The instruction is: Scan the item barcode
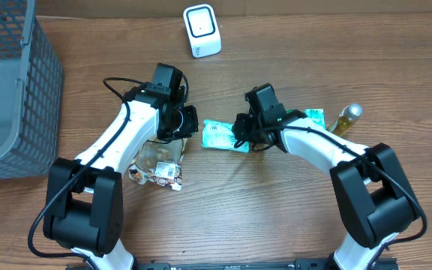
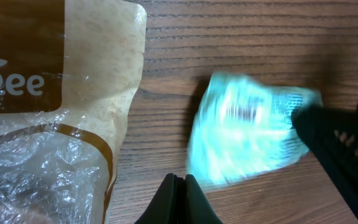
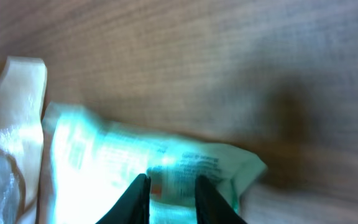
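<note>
The wooden table carries everything. The teal packet lies flat near its middle, between the two arms. The right pincer sits over the packet's right end. In the right wrist view its two fingers stand slightly apart, with the packet's printed face showing in the narrow gap between them. That view is blurred, so I cannot tell whether the tips touch the wrapper. The left pincer hangs just beside the packet's left end, apart from it. Its fingers are pressed together on nothing, and the packet lies ahead of them and to the right.

By count, from largest down:
- One grey mesh basket stands at the left edge of the table.
- Two white arms with black wrists reach in from the near side.
- One clear plastic bag with a brown printed band lies under the left arm, just left of the packet.
- There are two teal packets, the second teal packet lying well right of the first, behind the right arm.
- One white scanner stands upright at the far edge.
- One gold bottle lies just beside the second packet.

The tabletop is brown wood with a fine grain running left to right. It fills the overhead view almost to the top edge.
</note>
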